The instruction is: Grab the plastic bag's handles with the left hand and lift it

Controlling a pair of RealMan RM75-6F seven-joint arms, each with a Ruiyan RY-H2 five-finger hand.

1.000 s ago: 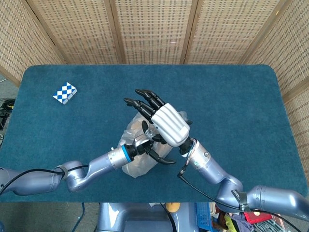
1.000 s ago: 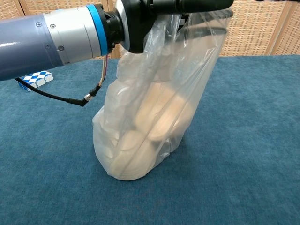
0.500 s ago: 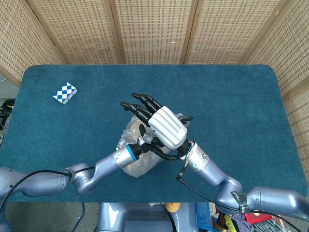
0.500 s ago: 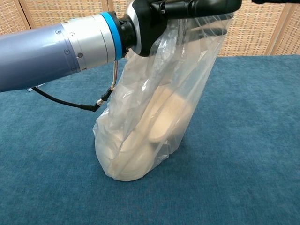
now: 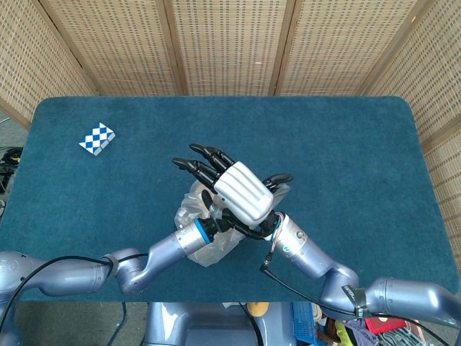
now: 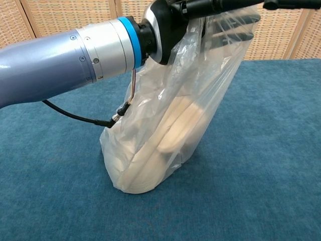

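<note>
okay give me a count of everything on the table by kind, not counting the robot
Plastic bag: 1
Blue-and-white checkered block: 1
Total: 2
The pale things inside the bag are too blurred to count.

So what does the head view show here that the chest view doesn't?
Only the head view shows the right robot hand spread above the bag and the checkered block at the far left of the table. Only the chest view shows the bag's base resting on the table and the pale rounded contents inside. Both show the plastic bag and the left robot hand at its top.
</note>
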